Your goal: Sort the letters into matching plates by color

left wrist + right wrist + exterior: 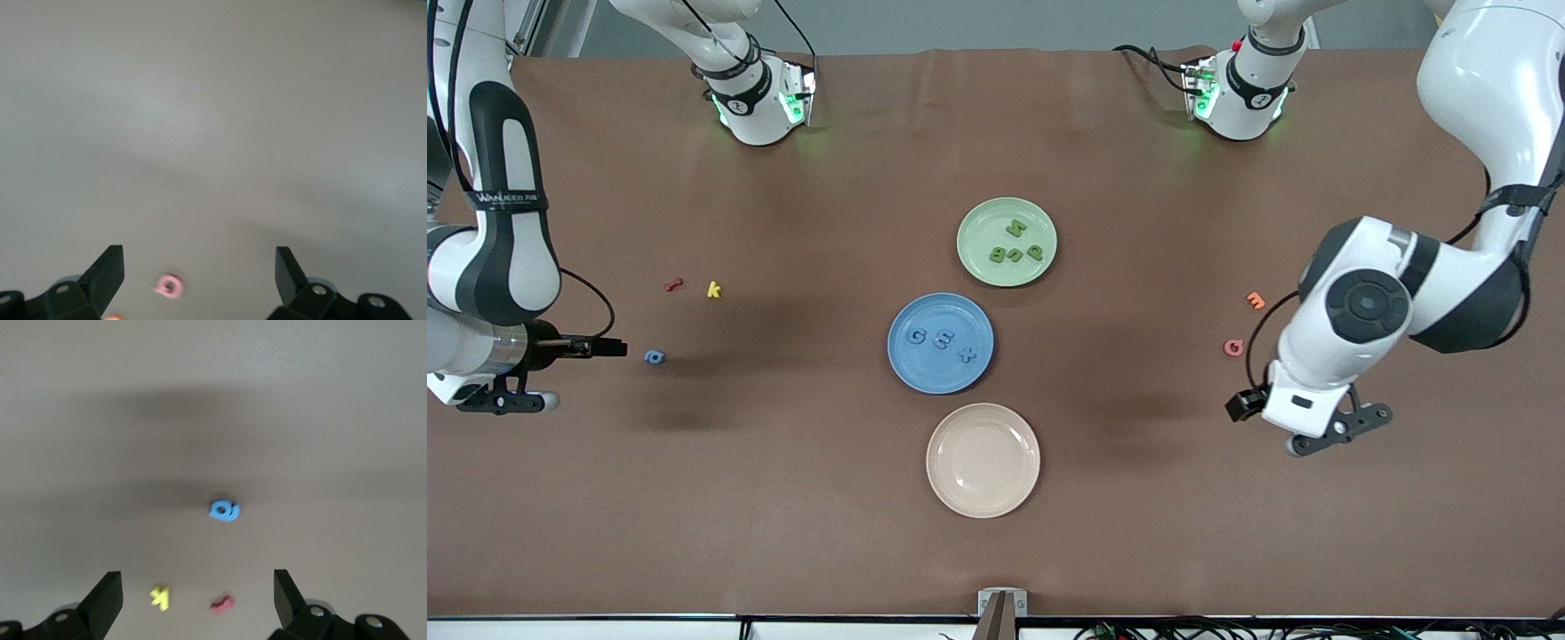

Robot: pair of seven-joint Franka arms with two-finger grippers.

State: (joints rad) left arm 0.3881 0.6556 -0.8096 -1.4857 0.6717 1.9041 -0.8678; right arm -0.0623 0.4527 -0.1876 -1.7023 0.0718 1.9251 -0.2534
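The pale green plate (980,222) holds green letters N (1016,228), p (1035,252), B (1015,256) and u (996,256). On the blue plate (938,373), nearer the front camera, lie blue G (915,336), E (941,342) and x (966,355). A blue letter a (655,357) (225,511) lies on the bare table toward the right arm's end. My right gripper (507,402) (198,593) hangs open and empty over the table beside it. My left gripper (1341,428) (200,273) is open and empty over the left arm's end.
A cream plate (983,460) sits nearest the front camera. A red letter (674,285) (222,605) and a yellow k (713,289) (160,597) lie near the blue a. An orange letter (1255,300) and a pink letter (1233,347) (170,287) lie near my left gripper.
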